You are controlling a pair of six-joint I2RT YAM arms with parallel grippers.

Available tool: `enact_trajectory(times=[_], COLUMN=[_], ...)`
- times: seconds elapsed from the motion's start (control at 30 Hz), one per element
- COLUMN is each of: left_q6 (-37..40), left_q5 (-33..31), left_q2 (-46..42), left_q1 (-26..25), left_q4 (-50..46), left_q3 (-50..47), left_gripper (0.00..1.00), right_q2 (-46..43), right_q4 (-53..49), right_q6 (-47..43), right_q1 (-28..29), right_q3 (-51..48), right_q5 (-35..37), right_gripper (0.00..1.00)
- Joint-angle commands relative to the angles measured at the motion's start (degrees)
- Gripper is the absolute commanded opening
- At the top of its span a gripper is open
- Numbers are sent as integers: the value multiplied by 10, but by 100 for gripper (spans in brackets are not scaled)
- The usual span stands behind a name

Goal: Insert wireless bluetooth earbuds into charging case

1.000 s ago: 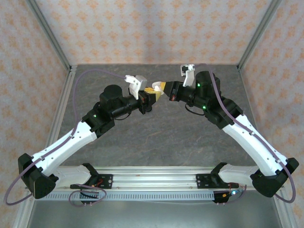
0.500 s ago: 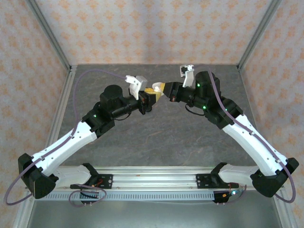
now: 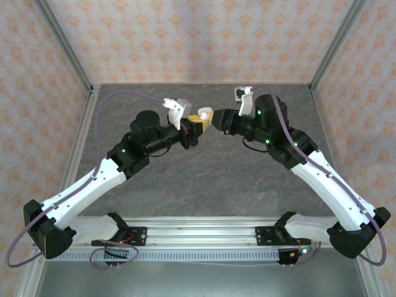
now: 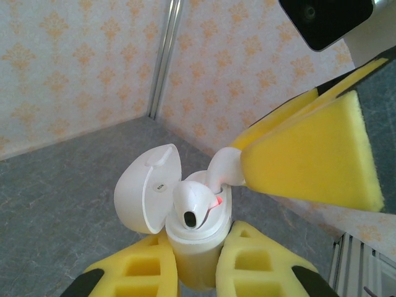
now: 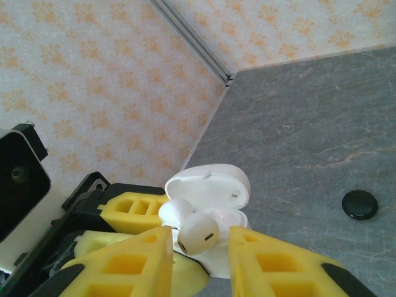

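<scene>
My left gripper (image 4: 199, 249) is shut on the body of the white charging case (image 4: 197, 244), held upright above the table with its lid (image 4: 145, 192) swung open. One white earbud (image 4: 193, 205) sits in the case. A second white earbud (image 4: 224, 166) stands in the other well, beside a red glow. In the right wrist view this earbud (image 5: 198, 232) lies between the spread yellow fingers of my right gripper (image 5: 199, 244), with a gap on each side. From above, both grippers (image 3: 197, 125) (image 3: 211, 119) meet at the case (image 3: 202, 116).
A small black round thing (image 5: 360, 204) lies on the grey table (image 5: 309, 124) in front of the case. The cell's patterned walls and metal corner post (image 4: 164, 59) stand behind. Both arms reach toward the back middle of the table.
My right gripper's jaws have spread apart and come off the second earbud, which stays in the case. The left gripper and the case have held still.
</scene>
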Motion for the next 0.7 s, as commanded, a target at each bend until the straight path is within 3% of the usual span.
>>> enact_trajectory(times=[0.0,0.17,0.5,0.67], left_q6=[2,3,3,3], left_q5=[-3,-3,-4,-2], left_q2=[1,1,-4,-4], left_q1=[-3,-3,-3,-3], left_q4=[32,32,29,25], left_q3=[23,23,19,20], left_gripper=[0,0,0,0], right_q2=[-10,-14,-10,-4], right_q4=[-14,-18,-41,-38], right_q6=[-4,1,31,50], right_q1=[2,2,-18,-24], right_q3=[12,28,58,59], right_q5=[0,7,-24,-54], right_gripper=[33,40,43,35])
